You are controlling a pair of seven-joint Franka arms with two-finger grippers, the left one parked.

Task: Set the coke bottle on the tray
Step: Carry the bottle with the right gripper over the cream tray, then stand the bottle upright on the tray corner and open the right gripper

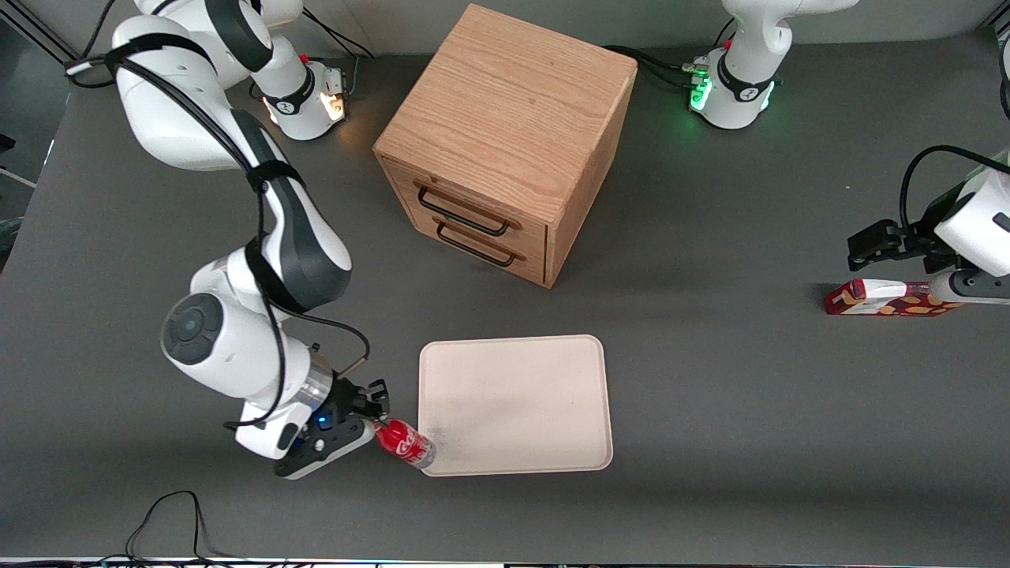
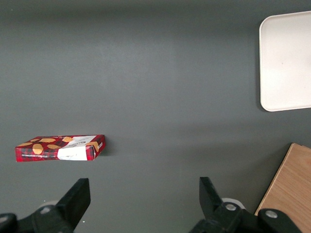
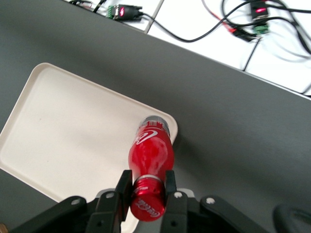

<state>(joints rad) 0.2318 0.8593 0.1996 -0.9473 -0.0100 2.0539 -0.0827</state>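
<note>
My right gripper (image 1: pixel 380 418) is shut on the neck of the coke bottle (image 1: pixel 405 444), a small red bottle with a white script logo. The bottle is tilted, its clear base over the tray's corner nearest the front camera, at the working arm's end. The tray (image 1: pixel 514 404) is a large flat cream-white rectangle lying in front of the wooden drawer cabinet. In the right wrist view the fingers (image 3: pixel 123 187) clamp just below the red cap, and the bottle (image 3: pixel 151 154) points out over the tray's corner (image 3: pixel 87 136). The gripper (image 3: pixel 146 185) holds it above the table.
A wooden cabinet (image 1: pixel 505 142) with two drawers stands farther from the front camera than the tray. A red-and-white snack box (image 1: pixel 888 298) lies toward the parked arm's end of the table; it also shows in the left wrist view (image 2: pixel 60 147).
</note>
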